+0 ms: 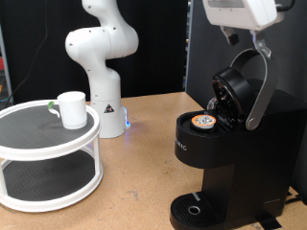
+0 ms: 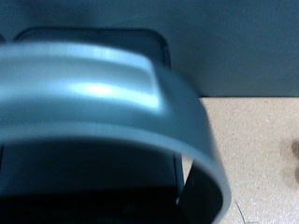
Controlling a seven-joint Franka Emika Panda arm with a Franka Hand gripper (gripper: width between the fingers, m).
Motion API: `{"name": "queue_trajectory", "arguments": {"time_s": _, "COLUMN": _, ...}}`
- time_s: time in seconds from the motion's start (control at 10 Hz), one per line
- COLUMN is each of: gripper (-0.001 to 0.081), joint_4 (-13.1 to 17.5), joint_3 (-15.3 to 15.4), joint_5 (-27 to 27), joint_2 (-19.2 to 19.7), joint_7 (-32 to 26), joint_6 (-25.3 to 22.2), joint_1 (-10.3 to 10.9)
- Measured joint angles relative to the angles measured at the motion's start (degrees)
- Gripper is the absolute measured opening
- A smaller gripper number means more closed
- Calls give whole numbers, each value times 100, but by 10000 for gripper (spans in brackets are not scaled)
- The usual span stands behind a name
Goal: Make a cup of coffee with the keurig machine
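Note:
The keurig machine (image 1: 230, 163) stands at the exterior view's right with its lid raised. A small pod with a printed lid (image 1: 204, 121) sits in the open brew chamber. The silver-grey handle (image 1: 259, 86) arches up to my gripper (image 1: 246, 42), which is at the handle's top with its fingers apart on either side of it. The wrist view is filled by the handle (image 2: 103, 93) close up, with the black machine body (image 2: 93, 187) behind; no fingers show there. The cup (image 1: 71, 108) stands on the top tier of a round white rack at the left, far from the gripper. The round drip tray (image 1: 195, 209) has nothing on it.
The two-tier white round rack (image 1: 48, 139) fills the exterior view's lower left. The white arm base (image 1: 101, 67) stands behind it on the wooden table (image 1: 144, 163). Black curtains close the back.

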Motion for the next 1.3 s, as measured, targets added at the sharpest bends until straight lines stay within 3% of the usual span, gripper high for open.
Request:
{"name": "queue_trajectory", "arguments": {"time_s": 0.1, "gripper": 805, "joint_4": 52, "joint_3": 64, "joint_5": 1, "joint_2": 0, "joint_7": 79, "joint_6": 7, "joint_1": 2}}
{"name": "queue_trajectory", "arguments": {"time_s": 0.2, "gripper": 679, "joint_4": 86, "joint_3": 122, "joint_5": 1, "joint_2": 0, "joint_7": 152, "joint_6": 10, "joint_1": 4}}
{"name": "queue_trajectory", "arguments": {"time_s": 0.3, "gripper": 679, "joint_4": 97, "joint_3": 184, "joint_5": -21, "joint_2": 2, "joint_7": 241, "joint_6": 14, "joint_1": 5}}
{"name": "queue_trajectory", "arguments": {"time_s": 0.5, "gripper": 353, "joint_4": 97, "joint_3": 330, "joint_5": -191, "joint_2": 27, "joint_7": 485, "joint_6": 47, "joint_1": 7}}
{"name": "queue_trajectory", "arguments": {"time_s": 0.6, "gripper": 353, "joint_4": 97, "joint_3": 408, "joint_5": -289, "joint_2": 69, "joint_7": 613, "joint_6": 101, "joint_1": 8}}
{"name": "queue_trajectory", "arguments": {"time_s": 0.7, "gripper": 170, "joint_4": 97, "joint_3": 482, "joint_5": -348, "joint_2": 124, "joint_7": 709, "joint_6": 190, "joint_1": 11}}
{"name": "queue_trajectory", "arguments": {"time_s": 0.8, "gripper": 170, "joint_4": 97, "joint_3": 551, "joint_5": -358, "joint_2": 166, "joint_7": 770, "joint_6": 298, "joint_1": 13}}
{"name": "queue_trajectory", "arguments": {"time_s": 0.9, "gripper": 58, "joint_4": 102, "joint_3": 606, "joint_5": -358, "joint_2": 183, "joint_7": 806, "joint_6": 383, "joint_1": 14}}
{"name": "queue_trajectory", "arguments": {"time_s": 1.0, "gripper": 12, "joint_4": 119, "joint_3": 650, "joint_5": -341, "joint_2": 189, "joint_7": 829, "joint_6": 472, "joint_1": 14}}
{"name": "queue_trajectory", "arguments": {"time_s": 1.3, "gripper": 4, "joint_4": 226, "joint_3": 707, "joint_5": -281, "joint_2": 195, "joint_7": 849, "joint_6": 483, "joint_1": 15}}
